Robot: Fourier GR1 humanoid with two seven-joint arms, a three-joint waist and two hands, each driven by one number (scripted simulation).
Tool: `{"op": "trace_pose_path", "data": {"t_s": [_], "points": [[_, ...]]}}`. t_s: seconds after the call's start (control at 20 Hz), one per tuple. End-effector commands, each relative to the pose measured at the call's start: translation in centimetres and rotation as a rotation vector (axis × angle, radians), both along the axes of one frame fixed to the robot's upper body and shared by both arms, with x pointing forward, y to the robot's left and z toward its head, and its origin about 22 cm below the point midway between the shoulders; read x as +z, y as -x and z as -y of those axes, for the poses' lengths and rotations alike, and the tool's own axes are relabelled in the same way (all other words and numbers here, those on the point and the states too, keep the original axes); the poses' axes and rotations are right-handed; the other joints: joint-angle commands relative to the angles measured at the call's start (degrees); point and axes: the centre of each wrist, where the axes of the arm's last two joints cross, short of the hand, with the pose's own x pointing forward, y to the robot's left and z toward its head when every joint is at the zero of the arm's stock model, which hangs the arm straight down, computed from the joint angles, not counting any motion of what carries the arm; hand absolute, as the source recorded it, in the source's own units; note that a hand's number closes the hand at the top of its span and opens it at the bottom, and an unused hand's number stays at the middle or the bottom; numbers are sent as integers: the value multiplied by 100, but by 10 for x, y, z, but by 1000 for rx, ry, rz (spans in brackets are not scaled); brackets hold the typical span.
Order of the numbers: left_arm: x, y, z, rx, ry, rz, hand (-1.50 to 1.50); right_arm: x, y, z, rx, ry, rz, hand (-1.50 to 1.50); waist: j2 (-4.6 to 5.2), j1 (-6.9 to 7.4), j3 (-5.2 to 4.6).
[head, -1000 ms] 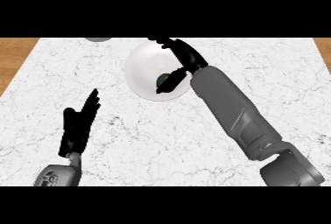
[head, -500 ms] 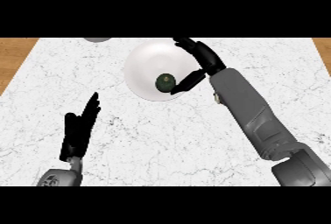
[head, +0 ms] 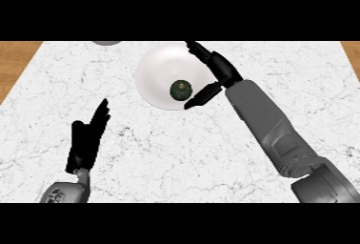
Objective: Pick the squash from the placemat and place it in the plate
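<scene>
Head view: dark green squash (head: 181,89) lies in the white plate (head: 158,66), upper centre of the frame. Right robot hand (head: 221,71), fingers spread and holding nothing, sits just right of it. Left robot hand (head: 85,140) rests open, lower left, over the marble surface (head: 175,152).

squash (head: 181,89) in plate (head: 158,71) | plate far-centre on counter (head: 175,152) | left hand (head: 88,138) near-left

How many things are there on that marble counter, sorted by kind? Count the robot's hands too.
Black hands: 2 (left hand, right hand)
White plate: 1
Green squash: 1
Cut-off grey thing at the far edge: 1
Total: 5
</scene>
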Motion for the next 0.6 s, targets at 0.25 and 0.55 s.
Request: {"op": "trace_pose_path", "data": {"t_s": [0.25,0.55], "points": [[-6,5,6,4,-5,4,0,-14,6,-2,-77,91,9,-150,-10,-16,-2],[14,-8,1,8,9,9,0,-21,10,-1,-91,92,12,-150,-21,-41,2]]}}
